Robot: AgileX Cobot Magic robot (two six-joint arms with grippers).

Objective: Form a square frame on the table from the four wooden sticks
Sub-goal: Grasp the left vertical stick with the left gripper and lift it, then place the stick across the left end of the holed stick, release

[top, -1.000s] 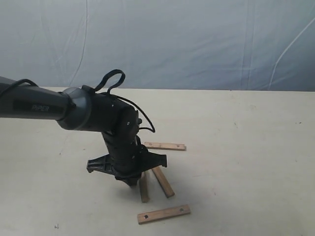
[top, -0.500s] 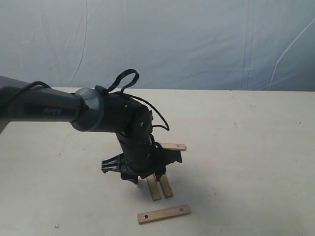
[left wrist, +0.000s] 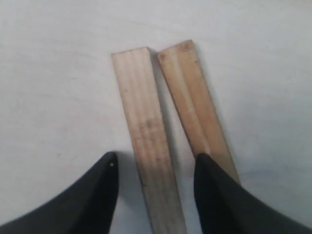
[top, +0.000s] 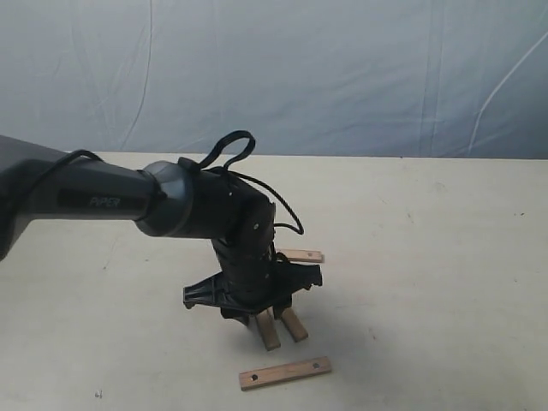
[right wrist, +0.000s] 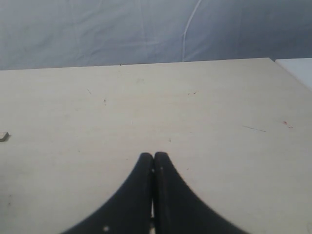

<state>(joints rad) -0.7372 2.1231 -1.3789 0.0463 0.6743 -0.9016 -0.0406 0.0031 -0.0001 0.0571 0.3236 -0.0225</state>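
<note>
All four wooden sticks lie on the cream table (top: 428,257). Two plain sticks lie side by side under my left gripper (top: 272,312): the left plain stick (top: 268,331) (left wrist: 146,141) and the right plain stick (top: 294,325) (left wrist: 192,102). My left gripper (left wrist: 156,158) is open and straddles the left plain stick with gaps on both sides; one finger (left wrist: 219,195) sits over the right plain stick. A holed stick (top: 301,255) lies just beyond the gripper, another holed stick (top: 284,373) nearer the front. My right gripper (right wrist: 154,156) is shut and empty, hovering above bare table.
The left arm (top: 103,201) reaches in from the left edge with a black cable loop (top: 233,145) on its wrist. A blue-grey cloth backdrop (top: 342,77) hangs behind the table. A stick end (right wrist: 4,136) shows at the edge of the right wrist view.
My left arm has shifted right. The left plain stick moved right with it and now lies close alongside the other plain stick instead of angled apart from it.
</note>
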